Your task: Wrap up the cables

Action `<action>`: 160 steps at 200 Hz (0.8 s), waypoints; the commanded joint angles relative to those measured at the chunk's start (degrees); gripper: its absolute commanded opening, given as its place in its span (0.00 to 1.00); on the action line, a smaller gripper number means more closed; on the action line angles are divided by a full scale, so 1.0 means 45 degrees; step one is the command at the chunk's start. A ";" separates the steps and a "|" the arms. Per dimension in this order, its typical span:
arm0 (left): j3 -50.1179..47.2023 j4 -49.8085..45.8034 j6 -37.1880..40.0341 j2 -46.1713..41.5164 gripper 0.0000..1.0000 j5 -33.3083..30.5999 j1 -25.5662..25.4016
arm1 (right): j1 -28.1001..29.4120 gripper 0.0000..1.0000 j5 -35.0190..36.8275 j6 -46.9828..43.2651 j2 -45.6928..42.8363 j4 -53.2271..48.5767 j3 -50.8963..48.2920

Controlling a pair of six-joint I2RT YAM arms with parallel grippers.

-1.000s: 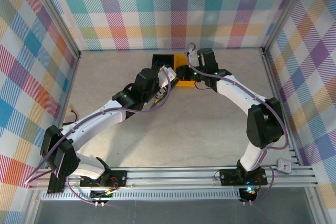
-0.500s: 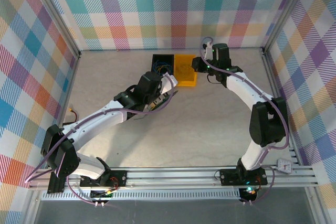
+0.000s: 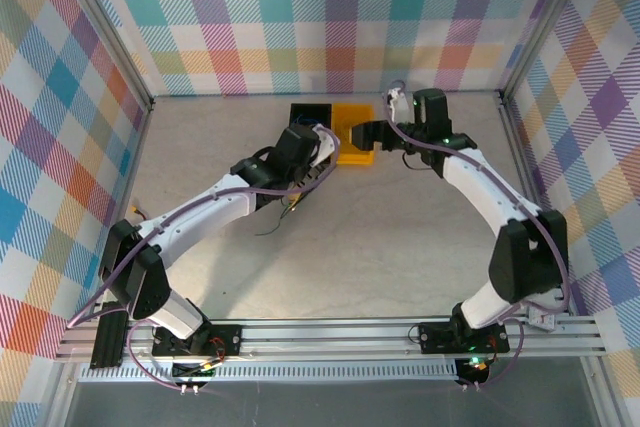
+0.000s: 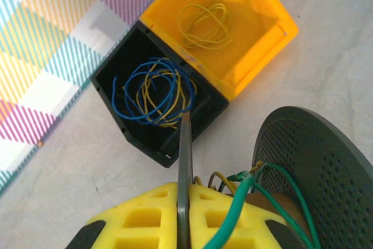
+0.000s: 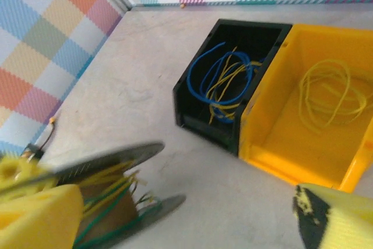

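Left jaws clenched, spool (image 4: 315, 161) just right of them, green cable (image 4: 230, 213) crossing; right jaws released, yellow cable (image 5: 319, 102) coiled in bin (image 5: 274, 161) ahead-right, nearer the right arm.

- Yellow bin (image 4: 259, 51): hard plastic, smooth, with a slight sheen.
- Black bin (image 4: 148, 144), touching the yellow bin: plastic, matt.
- Cables (image 4: 238, 205), near the yellow bin: thin green plastic-coated strands, glossy.
- Spool (image 4: 309, 155) flange beside them: dark, matt, perforated all over.
- Left gripper (image 4: 184, 199) pads (image 4: 145, 217): yellow, foam-like, matt.
- Table (image 4: 326, 56) under the yellow bin: pale, stone-mottled, smooth, dull.
- Wall (image 3: 340, 17) behind the yellow bin: chequered, matt, cloth-like.
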 commanded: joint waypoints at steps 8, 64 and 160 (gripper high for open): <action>0.2039 -0.0577 -0.2834 -0.0215 0.00 -0.0220 0.1289 | -0.0055 0.99 -0.1324 -0.0494 -0.1108 -0.0271 -0.1225; 0.4280 -0.2619 -0.6368 0.0763 0.00 0.0970 0.3468 | 0.0666 0.99 -0.2254 0.1341 -0.1889 0.1965 -0.3580; 0.5003 -0.2724 -0.7724 0.1760 0.00 0.2241 0.4222 | 0.4753 0.99 -0.0788 0.4220 0.1876 0.3079 -0.1954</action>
